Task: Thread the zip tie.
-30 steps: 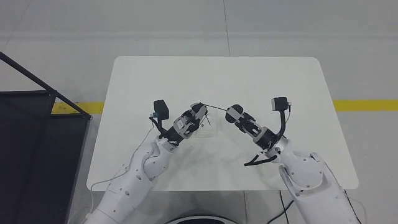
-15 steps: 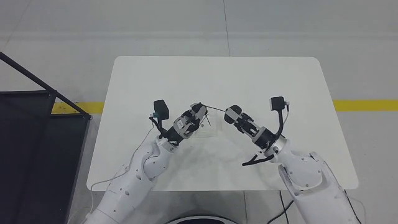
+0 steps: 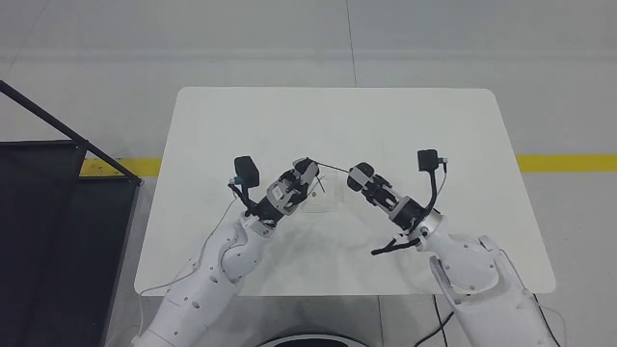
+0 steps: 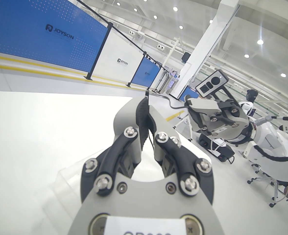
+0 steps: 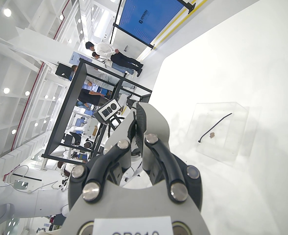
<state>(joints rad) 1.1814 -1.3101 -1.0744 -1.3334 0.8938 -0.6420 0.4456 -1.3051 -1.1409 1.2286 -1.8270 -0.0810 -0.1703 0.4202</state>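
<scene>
Left gripper (image 4: 147,106): my pads are pressed together, pinching the zip tie (image 4: 147,94). Its small blocky end sticks out just past my fingertips.

Right gripper (image 5: 137,118): fingers closed too, on a thin black strip. I take this for the tie's other end.

Top view, centre of frame: my two grippers face each other, near but apart. The tie shows as a fine dark line bridging the gap, held up off the table (image 3: 434,135).

Just below the grippers in that frame a clear tray (image 5: 232,145) sits on the table. A spare tie (image 5: 216,128) lies flat in it, with a small brownish scrap (image 5: 211,135) just beside.

Step, as I judge it: both ends are in hand and I am lining up tail against head. Whether the tip has entered the slot is too fine to tell.

Next move calls for:
- curling the strap into a loop;
- bringing the tip square to the slot with small, slow corrections;
- a firm pinch at both ends, so the strap neither twists nor springs free.

Writing: a white label (image 4: 146,226) on each wrist plate, its dark print cut off at the frame edge. Farthest off, blue barrier panels (image 4: 43,32) carry a dark logo and lettering. I leave all of it unread.
</scene>
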